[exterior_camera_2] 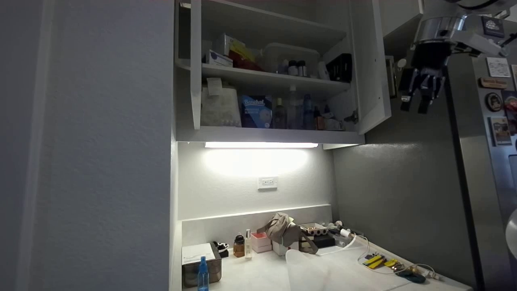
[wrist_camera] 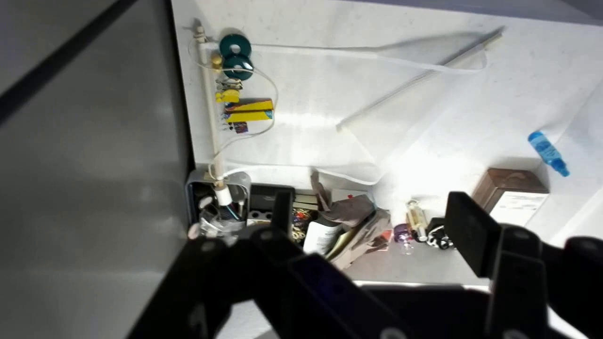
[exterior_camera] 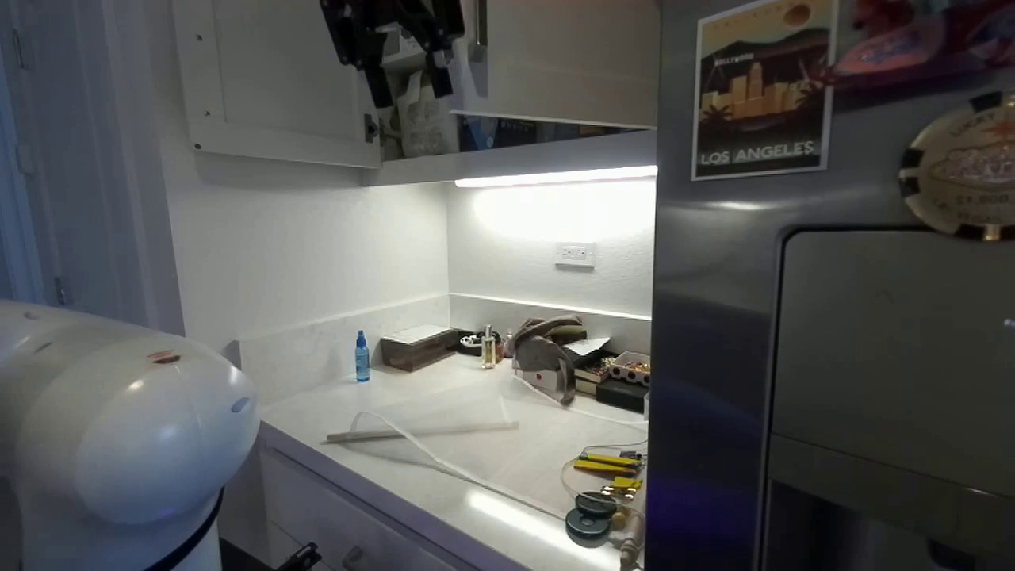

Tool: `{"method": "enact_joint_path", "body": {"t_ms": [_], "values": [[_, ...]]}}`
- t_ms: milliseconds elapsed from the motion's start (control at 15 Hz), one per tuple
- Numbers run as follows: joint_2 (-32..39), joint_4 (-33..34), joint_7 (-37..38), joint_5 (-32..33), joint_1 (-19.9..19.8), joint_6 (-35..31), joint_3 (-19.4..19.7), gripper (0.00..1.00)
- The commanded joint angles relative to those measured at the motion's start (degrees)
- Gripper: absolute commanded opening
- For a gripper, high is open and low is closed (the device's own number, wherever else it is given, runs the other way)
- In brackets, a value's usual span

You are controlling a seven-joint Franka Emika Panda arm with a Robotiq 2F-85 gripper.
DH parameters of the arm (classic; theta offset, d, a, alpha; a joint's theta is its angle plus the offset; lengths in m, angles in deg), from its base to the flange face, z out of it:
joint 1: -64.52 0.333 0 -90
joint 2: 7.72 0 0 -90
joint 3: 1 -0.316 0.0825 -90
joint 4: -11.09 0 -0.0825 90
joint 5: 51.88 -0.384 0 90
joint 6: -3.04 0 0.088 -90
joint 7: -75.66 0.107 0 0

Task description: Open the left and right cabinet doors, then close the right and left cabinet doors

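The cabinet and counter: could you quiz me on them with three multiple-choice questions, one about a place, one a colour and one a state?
1. Where is the strip light?
A) On the counter
B) Under the cabinet
C) Inside the cabinet

2. What colour are the two rings lying on the counter?
A) Dark teal-green
B) Red
C) White

3. How do the left cabinet door and right cabinet door stand?
A) Both shut
B) Only the left open
C) Both open

1: B, it glows beneath the cabinet in both exterior views.
2: A, the wrist view shows both in that colour.
3: C, the cabinet's inside shows between the swung-out doors.
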Motion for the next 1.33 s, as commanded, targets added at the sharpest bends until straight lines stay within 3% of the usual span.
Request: {"method": "enact_joint_path", "body": {"t_ms": [0,67,133,267,467,800,1067,1267], "values": [[6.68,5.72,-2.46,-3.15,5.01,0.56,-4.24,0.84],[7.6,7.26,-3.25,-3.39,6.27,1.01,-5.33,0.85],[8.34,8.21,-3.71,-3.13,7.13,0.81,-6.42,0.6],[10.19,10.38,-4.32,-0.86,7.72,-0.41,-8.83,0.57],[12.7,12.49,-4.32,3.3,6.9,-2.69,-11.39,0.34],[13.98,11.8,-4.57,15.8,5.76,-8.4,-14.43,0.0],[15.75,10.46,-4.21,23.69,5.75,-13.42,-16.13,0.0],[17.43,10.51,-3.79,28.93,4.91,-13.55,-17.94,0.0]]}}
